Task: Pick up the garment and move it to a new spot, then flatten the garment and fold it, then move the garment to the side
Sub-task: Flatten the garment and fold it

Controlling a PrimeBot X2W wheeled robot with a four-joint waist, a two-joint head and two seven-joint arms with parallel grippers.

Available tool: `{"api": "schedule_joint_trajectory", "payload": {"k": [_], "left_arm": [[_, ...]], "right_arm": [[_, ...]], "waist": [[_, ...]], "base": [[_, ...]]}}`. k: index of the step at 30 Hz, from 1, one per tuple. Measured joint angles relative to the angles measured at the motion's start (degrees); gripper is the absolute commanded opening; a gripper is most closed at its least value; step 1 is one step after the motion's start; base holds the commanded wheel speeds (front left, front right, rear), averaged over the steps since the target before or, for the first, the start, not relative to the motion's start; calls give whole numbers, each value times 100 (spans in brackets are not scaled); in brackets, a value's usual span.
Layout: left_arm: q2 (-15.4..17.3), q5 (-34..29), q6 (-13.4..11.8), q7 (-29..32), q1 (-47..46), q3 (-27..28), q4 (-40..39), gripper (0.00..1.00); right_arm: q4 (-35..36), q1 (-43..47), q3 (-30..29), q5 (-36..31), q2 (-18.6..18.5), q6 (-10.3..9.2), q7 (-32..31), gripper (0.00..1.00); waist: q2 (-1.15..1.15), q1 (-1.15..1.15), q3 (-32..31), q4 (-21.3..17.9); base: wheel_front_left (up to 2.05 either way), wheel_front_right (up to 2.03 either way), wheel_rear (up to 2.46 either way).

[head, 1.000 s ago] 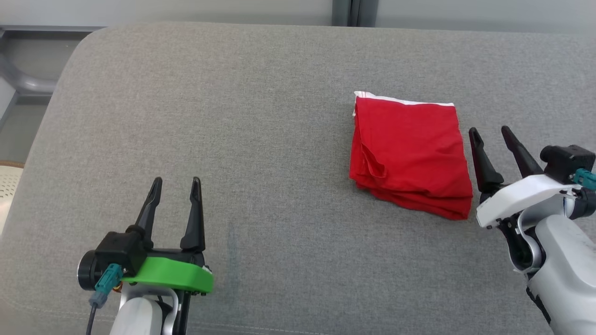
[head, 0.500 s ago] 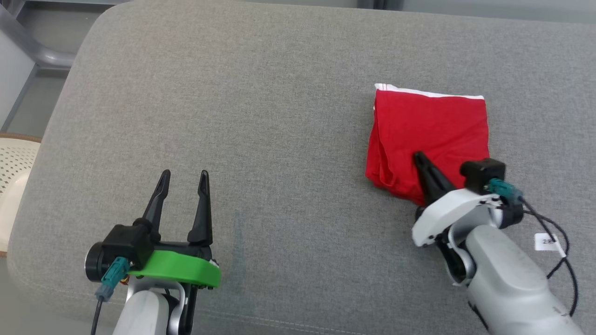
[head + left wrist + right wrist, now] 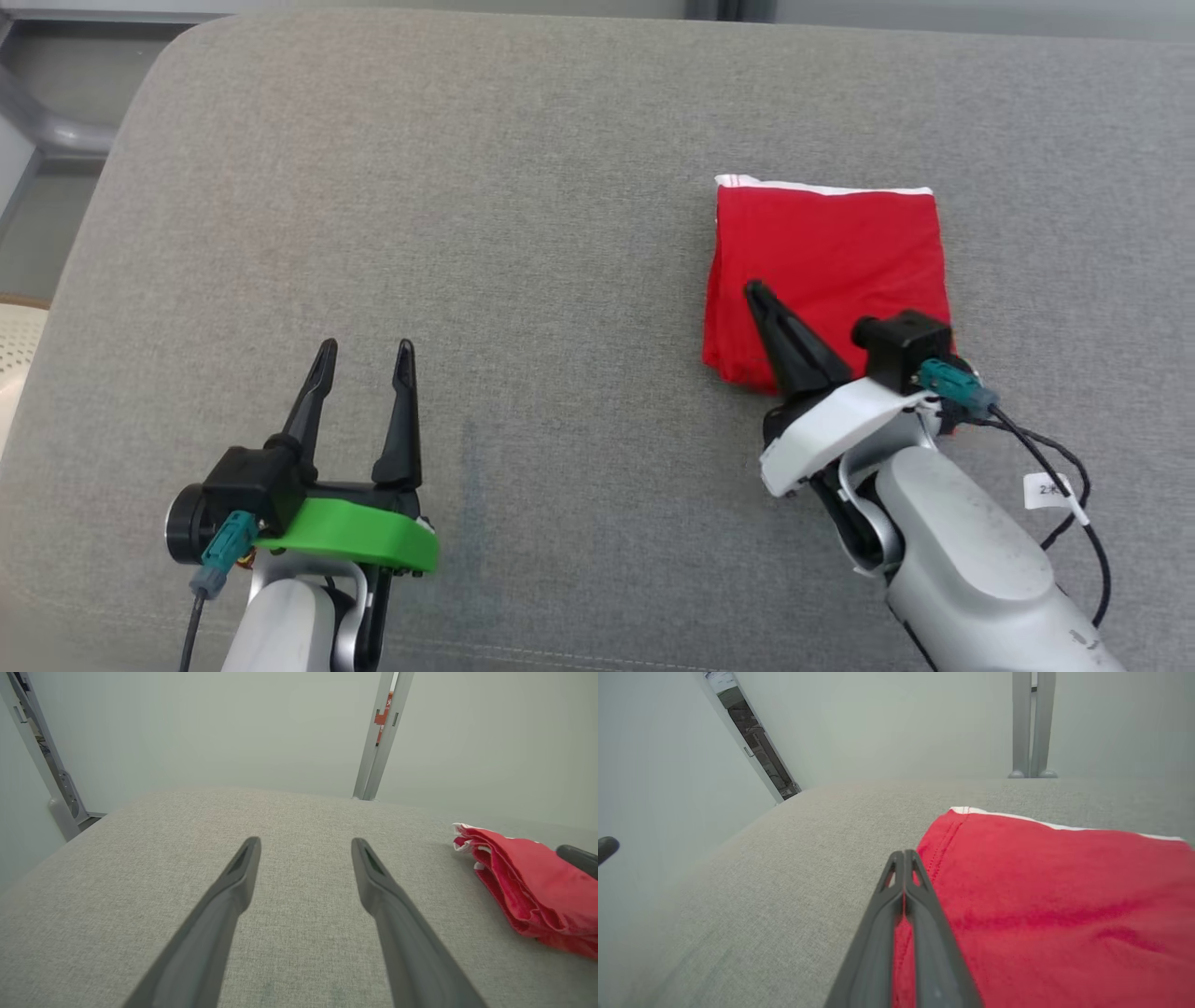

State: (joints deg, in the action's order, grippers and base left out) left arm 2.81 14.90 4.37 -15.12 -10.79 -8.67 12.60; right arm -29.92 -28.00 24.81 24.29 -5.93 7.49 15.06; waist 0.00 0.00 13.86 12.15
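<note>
Two grippers, one folded garment: right gripper (image 3: 758, 297) now closed over the cloth.
One second ago the right gripper stood open just beside the garment's right edge; its fingers are now pressed together and lie over the near-left part of the red garment (image 3: 831, 252), with no cloth seen between the tips. The left gripper (image 3: 365, 350) remains open, well apart to the left. The garment's outline is nearly square, its white-trimmed edge facing away from the robot. It lies on the right part of a grey fabric cushion (image 3: 513, 187). Behind are a pale wall (image 3: 233, 728) and a metal post (image 3: 380, 737).
</note>
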Motion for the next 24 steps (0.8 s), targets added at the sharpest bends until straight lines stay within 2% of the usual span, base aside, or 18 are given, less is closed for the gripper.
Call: {"api": "schedule_joint_trajectory", "payload": {"k": [7,8,9,10,11,12,24], "left_arm": [[-1,-131,67,0,75,207,79,100],[-1,-149,69,0,93,236,91,100],[-1,-166,75,0,105,272,97,100],[-1,-182,76,0,114,299,105,100],[-1,-196,97,0,135,326,120,100],[-2,-203,100,0,157,366,135,100],[0,-396,151,0,408,724,204,100]], "right_arm": [[847,439,-613,-304,-389,0,0,0],[922,515,-717,-348,-436,0,-1,2],[988,599,-816,-386,-464,0,0,30],[1040,664,-893,-410,-492,0,0,45],[1095,738,-981,-452,-526,0,-1,88],[1150,818,-1066,-500,-557,0,-1,100],[1610,1738,-1660,-631,-668,0,-1,100]], "waist": [[0,0,-188,-392],[0,0,-222,-458],[0,0,-259,-528],[0,0,-288,-583],[0,0,-323,-651],[0,0,-361,-721],[0,0,-878,-1231]], "base": [[0,0,0],[0,0,0],[0,0,0],[0,0,0],[0,0,0],[0,0,0],[0,0,0]]}}
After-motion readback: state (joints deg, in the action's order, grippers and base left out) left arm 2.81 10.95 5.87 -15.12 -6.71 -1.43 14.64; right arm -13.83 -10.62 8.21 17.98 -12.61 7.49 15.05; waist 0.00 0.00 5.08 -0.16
